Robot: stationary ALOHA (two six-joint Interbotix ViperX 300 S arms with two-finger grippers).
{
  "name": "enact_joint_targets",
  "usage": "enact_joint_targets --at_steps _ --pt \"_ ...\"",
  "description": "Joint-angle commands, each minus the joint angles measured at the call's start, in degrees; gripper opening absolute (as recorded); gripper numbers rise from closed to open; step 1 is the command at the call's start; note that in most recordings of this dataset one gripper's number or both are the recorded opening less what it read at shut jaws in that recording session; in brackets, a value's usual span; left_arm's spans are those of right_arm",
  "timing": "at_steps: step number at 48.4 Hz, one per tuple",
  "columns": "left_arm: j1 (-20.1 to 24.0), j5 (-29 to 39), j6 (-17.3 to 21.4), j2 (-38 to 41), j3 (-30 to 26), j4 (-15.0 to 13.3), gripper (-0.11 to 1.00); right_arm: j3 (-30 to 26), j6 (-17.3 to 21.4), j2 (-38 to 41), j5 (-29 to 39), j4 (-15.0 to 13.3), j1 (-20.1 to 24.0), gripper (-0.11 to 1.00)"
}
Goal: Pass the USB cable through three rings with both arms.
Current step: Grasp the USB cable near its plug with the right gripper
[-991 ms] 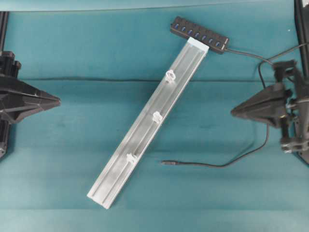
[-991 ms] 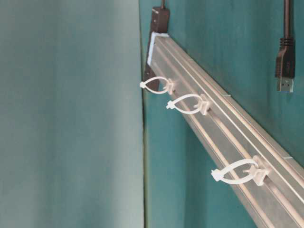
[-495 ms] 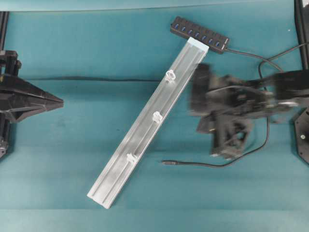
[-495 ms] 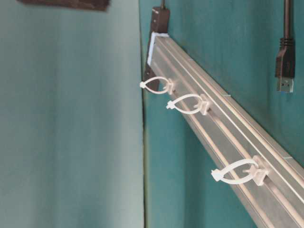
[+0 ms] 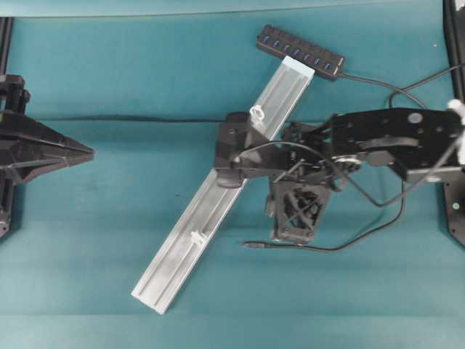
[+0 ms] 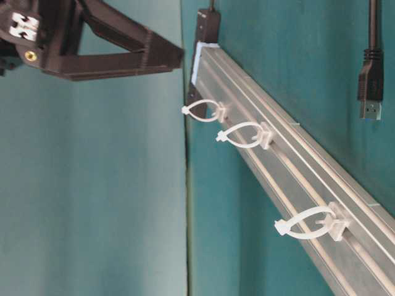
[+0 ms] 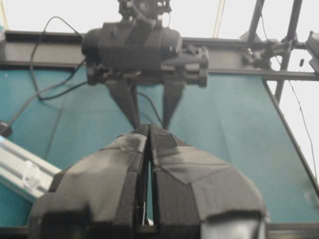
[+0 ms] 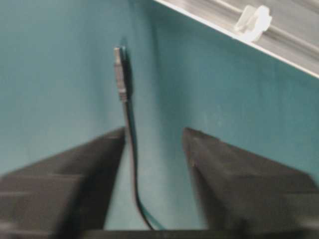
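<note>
Teal cloth (image 5: 109,240) covers the whole work surface, with a fold line running across it about a third of the way down in the overhead view. On it a long silver rail (image 5: 178,247) lies diagonally, its upper end touching a black multi-port hub (image 5: 299,52). White rings stand along the rail: the overhead view shows the upper ring (image 5: 256,113) and the lower ring (image 5: 196,237), while the middle one is hidden under the right arm; the table-level view shows all three loops, the middle ring (image 6: 242,135) among them.

The USB cable (image 5: 341,243) curves over the cloth on the right of the rail, and its plug (image 5: 251,245) lies flat, near the rail's lower half but apart from it.

The right arm (image 5: 385,138) reaches across from the right edge, its wrist body over the middle of the rail. The right gripper (image 8: 153,137) hangs over the cable with its jaws parted; in the wrist view the cord runs between the fingers, close to the left finger (image 8: 94,159), though whether it touches is hard to tell in the blur. Nothing is gripped.

The left gripper (image 5: 89,153) sits at the left edge, well apart from the rail, its fingers pressed together on nothing.
</note>
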Motion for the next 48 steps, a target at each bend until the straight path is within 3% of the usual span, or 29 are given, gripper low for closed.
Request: enact_joint_targets --at_steps 1,5,10,22,48 --pt "0.0 -2.1 0.1 0.4 -1.8 0.2 -0.01 -0.1 -0.4 1.2 -0.5 -0.4 0.9 0.81" --pt "-0.2 -4.7 0.4 0.4 -1.9 0.2 -0.01 1.0 0.2 1.8 -2.5 -1.1 1.2 0.91" --pt "-0.1 -5.5 0.7 0.4 -1.9 0.2 -0.01 3.1 0.3 2.2 -6.0 -1.6 2.0 0.83" --pt "0.1 -5.1 1.0 0.9 -1.8 0.3 -0.01 7.7 0.6 4.1 -11.3 -2.3 4.6 0.84" --pt "0.6 -2.8 0.9 1.1 -1.7 0.3 -0.01 9.2 1.3 10.0 -16.5 -2.3 7.5 0.84"
